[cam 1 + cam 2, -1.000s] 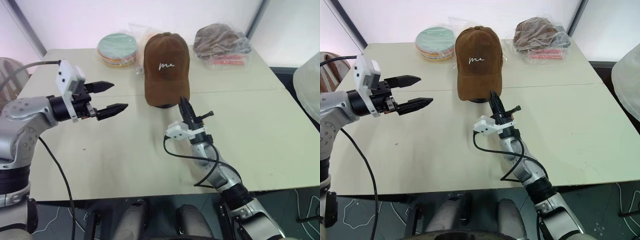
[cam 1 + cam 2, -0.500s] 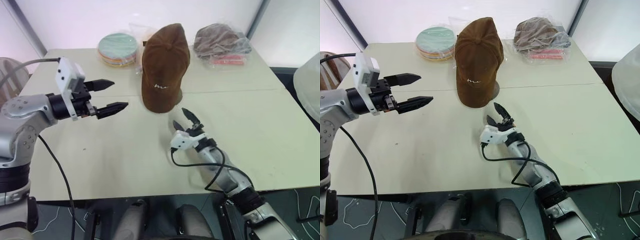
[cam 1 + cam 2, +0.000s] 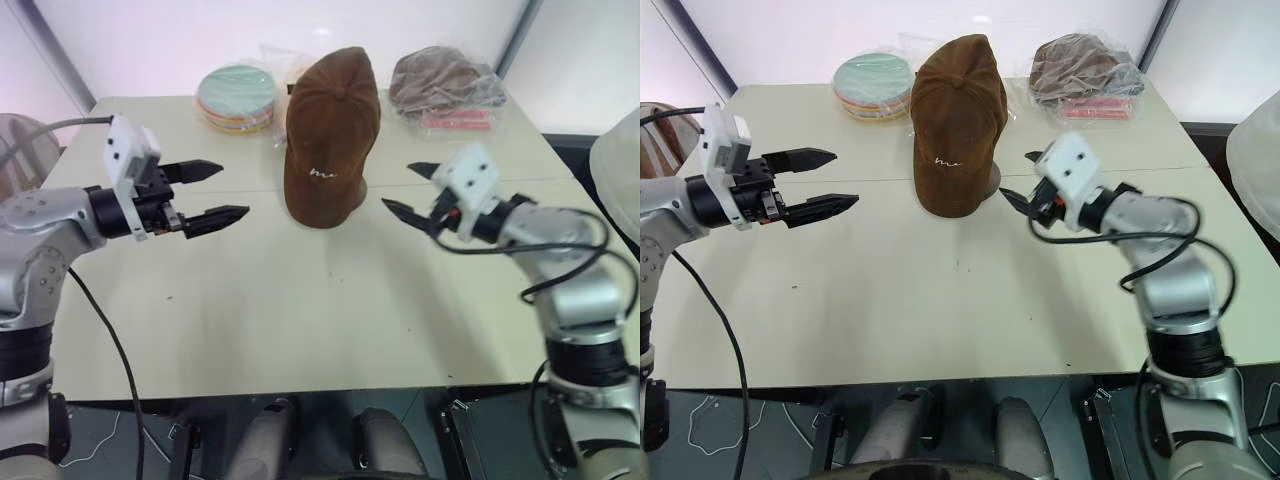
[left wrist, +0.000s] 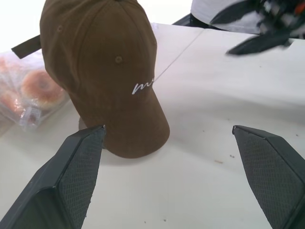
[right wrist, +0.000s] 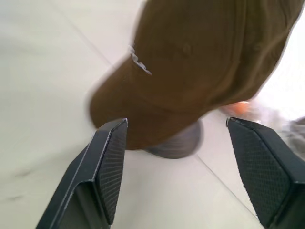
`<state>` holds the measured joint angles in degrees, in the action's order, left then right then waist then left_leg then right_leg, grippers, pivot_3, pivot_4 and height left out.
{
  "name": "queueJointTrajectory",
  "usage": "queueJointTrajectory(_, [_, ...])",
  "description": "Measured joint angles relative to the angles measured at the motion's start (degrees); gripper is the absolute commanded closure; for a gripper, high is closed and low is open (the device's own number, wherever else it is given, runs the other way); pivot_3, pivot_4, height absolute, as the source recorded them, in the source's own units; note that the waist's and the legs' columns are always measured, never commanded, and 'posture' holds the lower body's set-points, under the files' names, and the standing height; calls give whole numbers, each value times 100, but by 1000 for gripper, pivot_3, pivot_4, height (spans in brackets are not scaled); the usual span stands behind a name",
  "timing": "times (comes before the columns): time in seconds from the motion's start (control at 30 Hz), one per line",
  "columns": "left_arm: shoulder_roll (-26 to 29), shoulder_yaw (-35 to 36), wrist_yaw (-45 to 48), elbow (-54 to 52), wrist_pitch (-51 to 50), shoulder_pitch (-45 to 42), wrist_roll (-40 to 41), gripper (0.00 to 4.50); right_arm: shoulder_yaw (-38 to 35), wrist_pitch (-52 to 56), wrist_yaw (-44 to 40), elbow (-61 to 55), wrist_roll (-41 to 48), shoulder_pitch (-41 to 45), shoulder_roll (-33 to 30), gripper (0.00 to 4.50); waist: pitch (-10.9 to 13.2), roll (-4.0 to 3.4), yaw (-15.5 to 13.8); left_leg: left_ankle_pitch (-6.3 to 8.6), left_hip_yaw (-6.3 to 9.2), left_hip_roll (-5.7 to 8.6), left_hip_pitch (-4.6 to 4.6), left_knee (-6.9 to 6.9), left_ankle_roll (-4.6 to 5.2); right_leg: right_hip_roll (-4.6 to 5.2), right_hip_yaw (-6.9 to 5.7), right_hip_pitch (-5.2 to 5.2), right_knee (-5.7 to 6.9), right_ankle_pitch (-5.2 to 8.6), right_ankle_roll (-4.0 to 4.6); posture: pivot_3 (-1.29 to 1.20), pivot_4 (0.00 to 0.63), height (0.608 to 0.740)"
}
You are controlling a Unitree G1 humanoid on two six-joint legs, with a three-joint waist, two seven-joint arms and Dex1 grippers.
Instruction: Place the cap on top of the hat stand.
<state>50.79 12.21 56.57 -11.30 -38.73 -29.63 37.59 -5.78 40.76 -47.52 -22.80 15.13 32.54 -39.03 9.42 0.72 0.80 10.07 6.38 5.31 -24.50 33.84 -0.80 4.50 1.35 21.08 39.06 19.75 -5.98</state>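
Both claws hang above the table [image 3: 300, 320] with fingers spread wide and holding nothing, the left gripper [image 3: 207, 192] on one side of the cap [image 3: 330, 135], the right gripper [image 3: 412, 192] on the other; the cap sits over the hat stand [image 5: 178, 143], brim drooping forward; only the stand's round base shows.

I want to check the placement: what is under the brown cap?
Under the cap only the edge of the hat stand's round base shows on the table. The cap covers the stem and top disc, so its seating can't be confirmed.
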Motion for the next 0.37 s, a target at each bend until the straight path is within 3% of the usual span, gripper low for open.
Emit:
queueJointTrajectory(0.2, [37,-27,261,184,192,-214,-79,0,-658,1024,-691,-64,1368,485,-801,1132,5,3,-3,4,-2,0,-11,0,6,6,-1,6,-9,1,1,0,150,740])
queueJointTrajectory(0.37, [36,-76,376,218,210,-243,-89,0,-892,1164,-859,114,1777,553,-1289,1132,6,3,-1,4,-4,0,-32,4,6,6,-1,27,-9,0,1,0,150,740])
